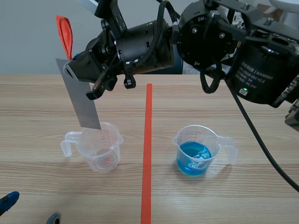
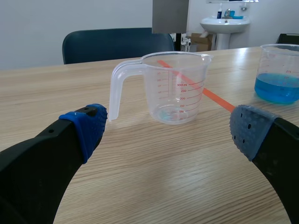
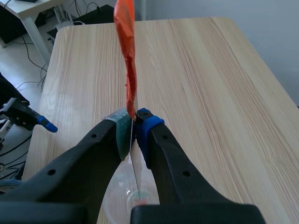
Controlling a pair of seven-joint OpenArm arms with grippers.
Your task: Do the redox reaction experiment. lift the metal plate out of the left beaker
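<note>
Nearest, at seven o'clock in the scene view, our left gripper gapes; its wrist view shows the metal plate at twelve o'clock, clear above the left beaker; the right wrist view shows our right gripper pinching the top edge of what we judge a stiff, light, slick sheet.

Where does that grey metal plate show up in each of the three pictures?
Scene view: the grey metal plate hangs tilted from the right hand, above the clear plastic beaker.
Left wrist view: its lower end, above that beaker.
Right wrist view: plate edge-on in the hand, beaker beneath.
Shared landmark: the beaker.
</note>
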